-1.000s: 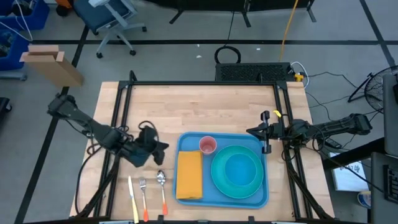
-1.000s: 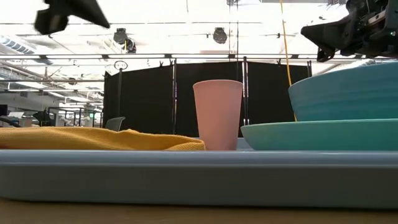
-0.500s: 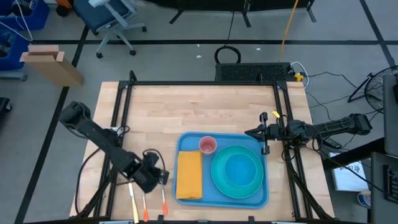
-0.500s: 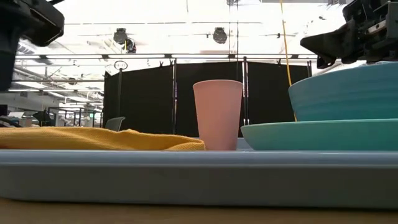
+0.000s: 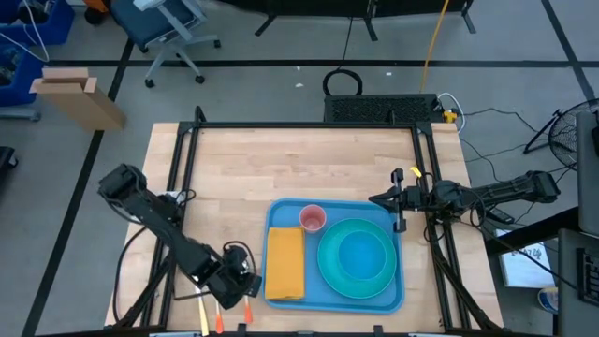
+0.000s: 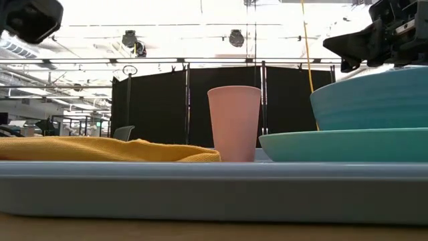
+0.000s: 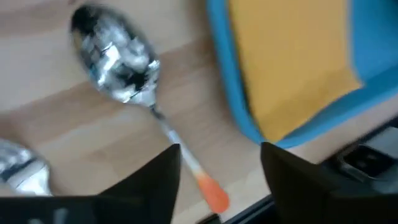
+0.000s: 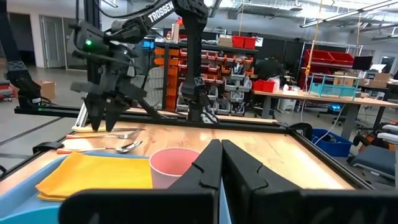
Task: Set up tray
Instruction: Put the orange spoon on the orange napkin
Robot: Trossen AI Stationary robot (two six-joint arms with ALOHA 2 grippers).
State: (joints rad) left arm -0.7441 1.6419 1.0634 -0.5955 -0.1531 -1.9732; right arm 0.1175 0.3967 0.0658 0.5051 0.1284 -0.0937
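Note:
The light-blue tray lies on the table's near right part. It holds a folded yellow napkin, a pink cup and a turquoise bowl on a turquoise plate. A spoon, a fork and a knife, the first two orange-handled, lie on the wood left of the tray. My left gripper hovers open over the spoon; its fingers stand on either side of the handle's orange end. My right gripper is shut and empty above the tray's far right corner.
The black frame rails run along the table's left and right sides. Bare wood lies between the tray and the far edge. The cutlery lies close to the table's near edge.
My left gripper has gone from beside the tray's far left corner toward the table's near edge and a little right. It now stands over the cutlery, hiding most of the spoon in the high view. The things on the tray have stayed still.

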